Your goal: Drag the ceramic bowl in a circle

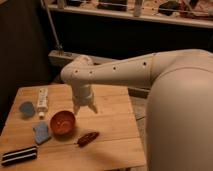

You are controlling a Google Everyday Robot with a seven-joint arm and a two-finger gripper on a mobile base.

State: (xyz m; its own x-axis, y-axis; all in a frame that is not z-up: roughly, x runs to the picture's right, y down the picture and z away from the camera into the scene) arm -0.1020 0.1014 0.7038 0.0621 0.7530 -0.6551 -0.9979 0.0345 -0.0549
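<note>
While the gripper (85, 108) hangs from the arm over the middle of the tabletop (115, 145), its two fingers spread apart with nothing between them, the ceramic bowl (63, 123) sits just beside it at about eight o'clock, apparently untouched. To do this step well, I would lower the gripper toward eight o'clock so that one finger drops inside the bowl and the other outside, taking the near rim between them. Downward pressure should be light, so the glossy bowl slides rather than tips.

The loop needs planning. From the bowl, a dark red leaf-shaped object (87, 138) lies near at four o'clock, a blue pad (41, 132) just beside at eight o'clock, and a white tube (43, 99) at eleven o'clock. Free tabletop lies mostly toward two and three o'clock, so the circle is best swept there and kept small.
</note>
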